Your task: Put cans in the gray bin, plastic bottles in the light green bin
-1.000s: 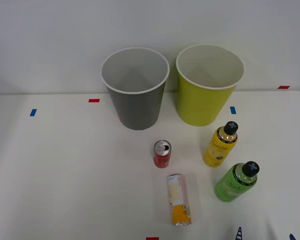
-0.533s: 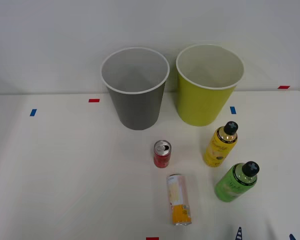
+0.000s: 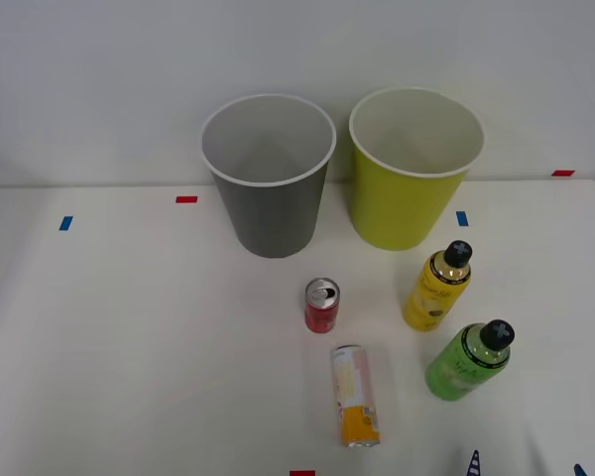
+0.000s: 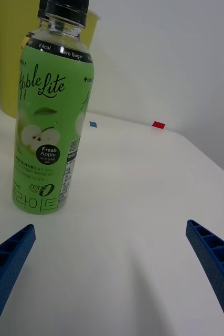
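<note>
Blue ribbed fingers [image 4: 7,262] of the right gripper [image 4: 112,273] stand wide apart with nothing between them, low over the white table [image 3: 129,347]. Just ahead of the gripper, nearer one finger than the other, the green bottle [image 4: 51,121] stands upright with its black cap on. Beyond it, further from the gripper, the yellow bottle [image 3: 437,288] stands upright too, and past that rises the light green bin [image 3: 414,169] with the gray bin [image 3: 269,176] beside it. Off to the gripper's left the cream-and-orange can [image 3: 355,396] appears to lie on its side, though the downward angle makes that hard to judge. The short red can [image 3: 322,304] stands upright between that can and the gray bin.
</note>
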Action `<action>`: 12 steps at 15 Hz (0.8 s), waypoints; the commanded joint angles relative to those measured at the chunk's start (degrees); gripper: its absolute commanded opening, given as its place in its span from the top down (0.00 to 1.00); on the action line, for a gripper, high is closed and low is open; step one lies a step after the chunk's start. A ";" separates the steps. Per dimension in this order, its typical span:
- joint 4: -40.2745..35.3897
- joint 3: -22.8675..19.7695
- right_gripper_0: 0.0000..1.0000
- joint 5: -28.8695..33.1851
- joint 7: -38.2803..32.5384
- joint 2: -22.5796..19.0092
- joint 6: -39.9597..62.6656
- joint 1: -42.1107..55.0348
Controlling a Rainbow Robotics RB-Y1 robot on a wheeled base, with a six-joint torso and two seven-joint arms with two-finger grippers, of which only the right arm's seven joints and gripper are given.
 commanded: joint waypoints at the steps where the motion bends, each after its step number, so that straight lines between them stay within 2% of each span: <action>1: 0.00 0.00 0.00 0.00 0.00 0.00 0.00 0.00; 4: 1.85 -0.35 0.00 0.09 0.00 -0.70 0.70 -0.79; 6: 1.67 0.26 0.00 2.37 -0.26 -3.60 -0.97 -1.32; 9: -3.16 0.70 0.00 -2.11 -0.70 -9.05 0.70 -1.23; 12: -5.89 4.75 0.00 -10.72 -1.41 -15.73 4.04 -1.76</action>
